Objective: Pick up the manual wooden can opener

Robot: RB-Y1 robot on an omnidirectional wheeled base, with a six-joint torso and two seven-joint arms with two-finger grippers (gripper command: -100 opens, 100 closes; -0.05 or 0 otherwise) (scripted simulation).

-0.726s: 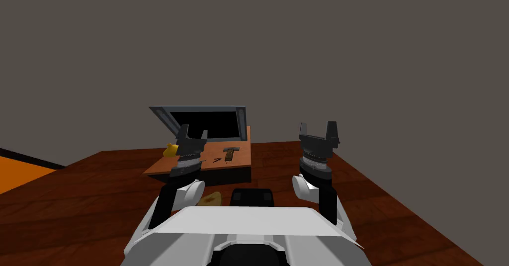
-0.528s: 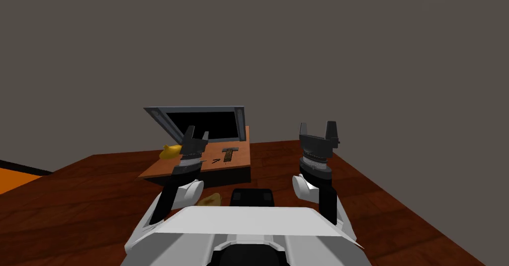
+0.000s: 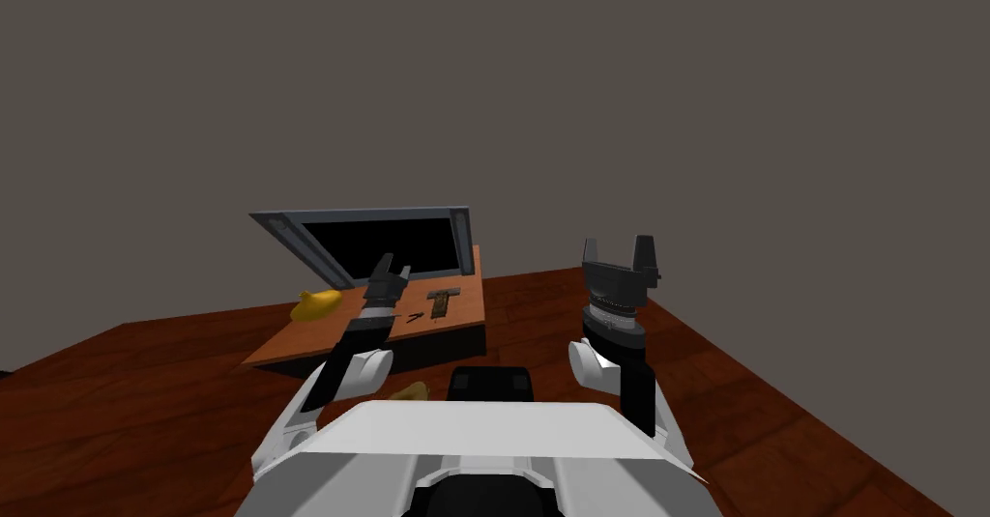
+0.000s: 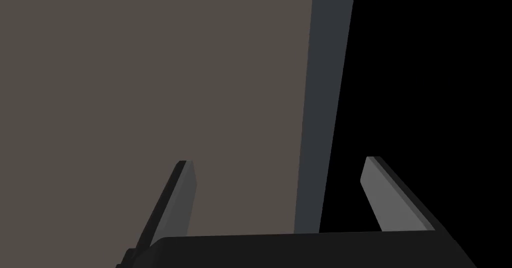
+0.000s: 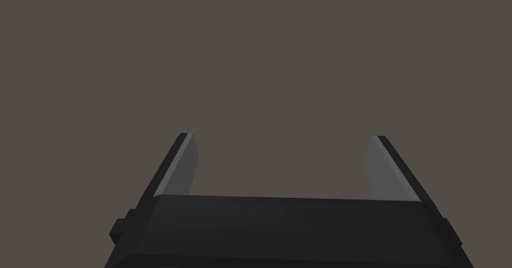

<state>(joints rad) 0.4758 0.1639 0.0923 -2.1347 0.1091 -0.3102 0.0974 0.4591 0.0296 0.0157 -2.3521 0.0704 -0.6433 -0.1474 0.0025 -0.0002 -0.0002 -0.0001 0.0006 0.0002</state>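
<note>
One can opener [image 3: 442, 303], crossbar end away

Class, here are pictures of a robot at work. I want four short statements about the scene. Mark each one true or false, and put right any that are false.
1. The dark T-shaped can opener lies on the orange-brown flat board. True.
2. The right hand is shut on the can opener. False: its fingers stand open with nothing between them, and it is raised off to the right of the board.
3. The left hand has its fingers open. True.
4. The rounded yellow object lies to the right of the can opener. False: it lies to the opener's left, beyond the left hand.
</note>
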